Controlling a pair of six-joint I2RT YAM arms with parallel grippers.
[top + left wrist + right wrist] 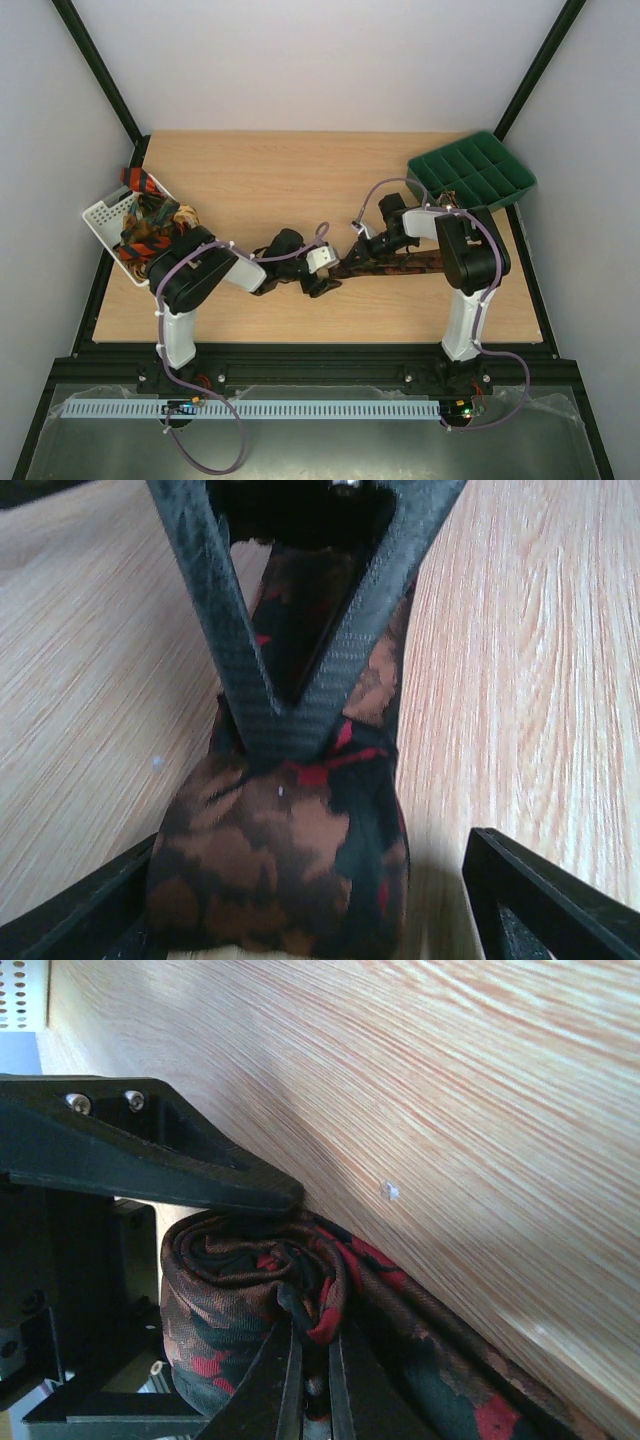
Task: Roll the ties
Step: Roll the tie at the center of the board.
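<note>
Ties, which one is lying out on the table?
The dark brown tie with red specks, stretched across the table; the striped ties sit bunched in the white basket.

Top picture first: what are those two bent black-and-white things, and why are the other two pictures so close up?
Those are two robot arms, left arm and right arm, bolted to a wooden table, filmed from above. The close-ups come from a camera on each wrist. A white basket of ties sits at the left edge, a green tray far right. A dark brown tie lies between the arms, one end rolled. The right hand is pinched shut on the middle of the roll; the left hand is open, a finger either side.
</note>
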